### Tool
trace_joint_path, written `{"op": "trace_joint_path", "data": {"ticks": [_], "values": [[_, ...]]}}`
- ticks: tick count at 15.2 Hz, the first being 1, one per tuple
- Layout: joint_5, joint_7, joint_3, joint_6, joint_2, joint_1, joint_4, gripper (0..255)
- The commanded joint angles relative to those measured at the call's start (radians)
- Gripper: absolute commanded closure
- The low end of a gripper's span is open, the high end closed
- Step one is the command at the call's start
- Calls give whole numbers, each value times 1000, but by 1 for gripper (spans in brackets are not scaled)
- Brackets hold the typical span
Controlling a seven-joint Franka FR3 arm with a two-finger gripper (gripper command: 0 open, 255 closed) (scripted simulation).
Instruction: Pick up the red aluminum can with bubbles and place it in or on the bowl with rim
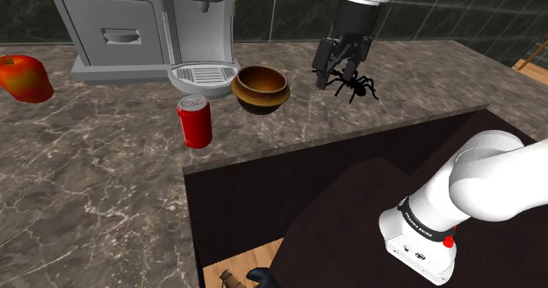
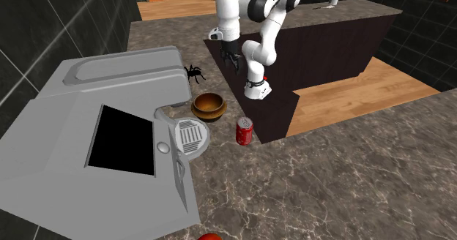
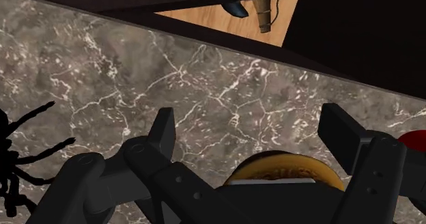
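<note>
**Open end effector waits right of the bowl; the can stands untouched on the desk.**

In the shoulder view, a red fruit (image 1: 24,77) lies at the far left of the marbled desk (image 1: 105,172), and a grey coffee machine (image 1: 132,23) stands along the far side. The red can (image 1: 195,120) stands upright just nearer than the machine's drip tray (image 1: 204,71), to the left of the brown rimmed bowl (image 1: 260,89) and apart from it. Further right, the end effector (image 1: 334,77) hangs above the desk beside a black spider (image 1: 358,88), its fingers spread wide with nothing between them. The can stands free, so a grasp from above looks unobstructed. Bare desk lies to its left, but the machine crowds the far side and the desk's edge runs close on the near side. The lift across to the bowl would be short.
</note>
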Motion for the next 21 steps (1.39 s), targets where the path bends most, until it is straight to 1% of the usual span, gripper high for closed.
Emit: {"op": "trace_joint_path", "data": {"ticks": [1, 6, 11, 14, 16, 18, 21], "values": [[6, 47, 43, 35, 70, 4, 46, 0], [-10, 161, 138, 92, 229, 10, 169, 0], [-71, 288, 225, 128, 409, 19, 323, 0], [-132, 371, 270, 135, 530, 36, 433, 0], [-181, 427, 293, 131, 616, 56, 515, 0], [-234, 481, 310, 120, 705, 85, 606, 0], [-319, 554, 320, 86, 846, 145, 761, 0]]}}
